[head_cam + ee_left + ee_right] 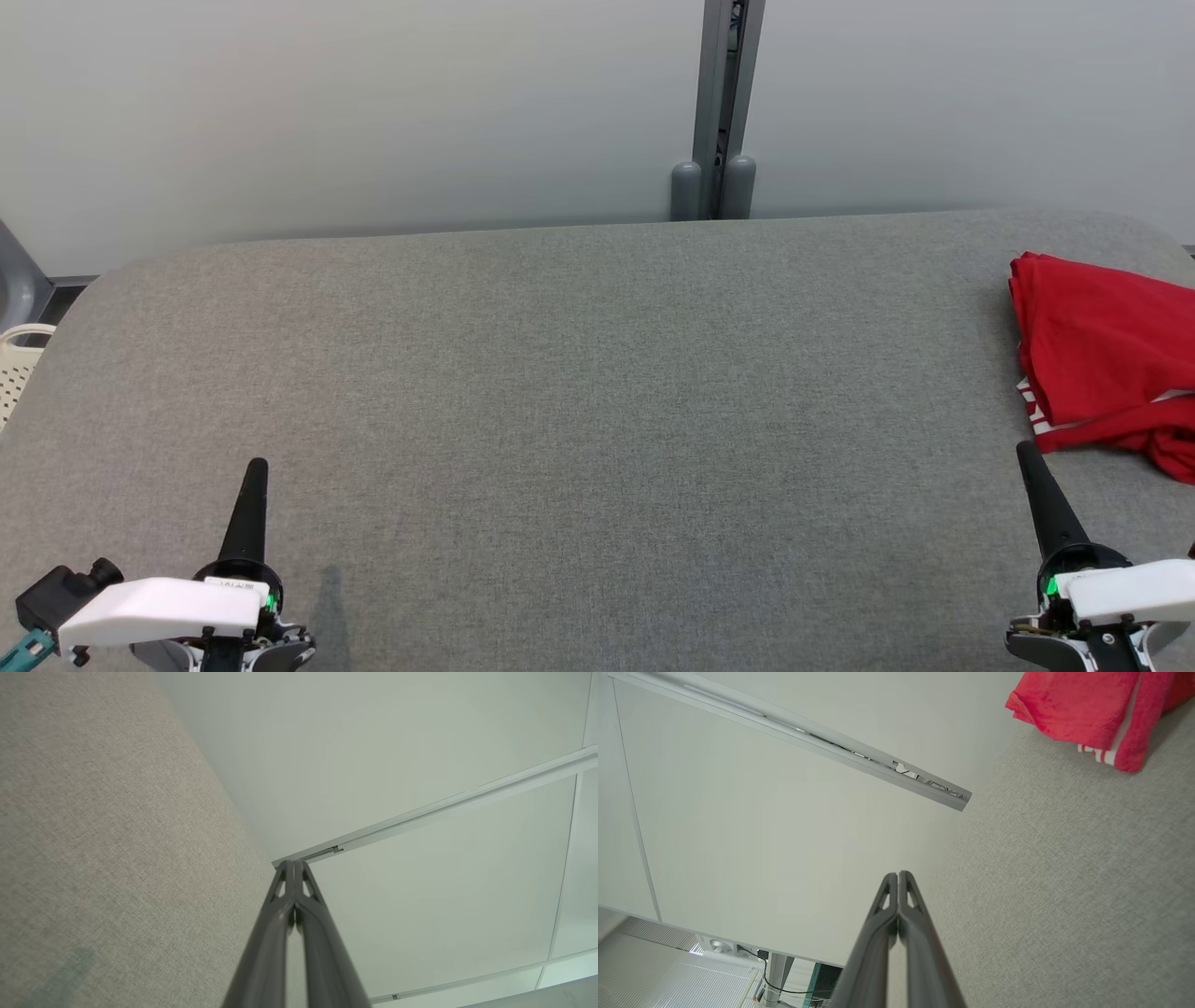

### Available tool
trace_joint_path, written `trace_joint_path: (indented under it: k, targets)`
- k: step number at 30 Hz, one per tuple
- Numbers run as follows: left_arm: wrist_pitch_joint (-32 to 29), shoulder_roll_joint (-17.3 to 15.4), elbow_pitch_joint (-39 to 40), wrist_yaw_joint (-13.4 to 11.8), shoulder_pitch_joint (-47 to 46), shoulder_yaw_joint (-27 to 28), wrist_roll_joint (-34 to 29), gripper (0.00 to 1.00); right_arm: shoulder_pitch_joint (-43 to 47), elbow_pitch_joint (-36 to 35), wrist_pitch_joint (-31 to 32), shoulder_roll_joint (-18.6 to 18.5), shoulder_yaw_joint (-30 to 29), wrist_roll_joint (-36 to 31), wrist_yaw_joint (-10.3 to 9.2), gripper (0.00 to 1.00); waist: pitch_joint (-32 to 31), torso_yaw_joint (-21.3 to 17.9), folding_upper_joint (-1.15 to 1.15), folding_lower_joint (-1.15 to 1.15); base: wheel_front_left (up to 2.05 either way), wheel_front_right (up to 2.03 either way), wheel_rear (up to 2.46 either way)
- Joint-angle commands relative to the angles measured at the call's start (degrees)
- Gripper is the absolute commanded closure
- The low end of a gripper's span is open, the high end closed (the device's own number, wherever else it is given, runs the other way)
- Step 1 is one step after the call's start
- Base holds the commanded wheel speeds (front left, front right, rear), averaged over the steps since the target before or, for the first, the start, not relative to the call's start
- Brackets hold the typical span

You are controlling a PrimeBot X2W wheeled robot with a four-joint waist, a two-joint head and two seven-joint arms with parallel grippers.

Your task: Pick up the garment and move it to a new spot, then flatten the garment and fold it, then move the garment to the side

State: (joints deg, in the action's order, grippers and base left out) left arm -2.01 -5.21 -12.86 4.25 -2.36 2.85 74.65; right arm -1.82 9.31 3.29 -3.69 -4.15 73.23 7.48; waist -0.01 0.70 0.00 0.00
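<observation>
Our left gripper (257, 464) and right gripper (1025, 449) hover low over the near edge of the grey table (597, 373). Each has its two dark fingers pressed together and holds nothing. They are set wide apart in what we judge to be a waiting pose that gives room for spreading cloth between them. The red garment (1102, 355) lies at the table's right side, just beyond the right gripper's tip and not touching it. The picture's edge cuts off part of it, so we cannot tell its kind or whether it is folded. A white-striped hem peeks from beneath. A pale basket (19, 364) pokes in at the left, mostly out of frame.
</observation>
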Motion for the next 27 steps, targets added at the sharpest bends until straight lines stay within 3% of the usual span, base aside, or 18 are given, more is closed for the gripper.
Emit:
trace_joint_path:
  k: [1,27]
  targets:
    - [-0.3,-0.2,0.2,0.5,-1.5,0.6,1.2,1.00,-1.1,0.0,0.2,-0.5,-0.2,1.4,0.02,1.00,0.0,0.0,0.00,0.00,0.00,0.00,0.00]
    - [-3.0,1.4,-0.7,2.4,-3.4,2.7,11.6,1.00,-3.4,3.0,1.5,-0.4,-0.8,13.3,0.03,1.00,0.1,-0.4,0.00,0.00,0.00,0.00,0.00]
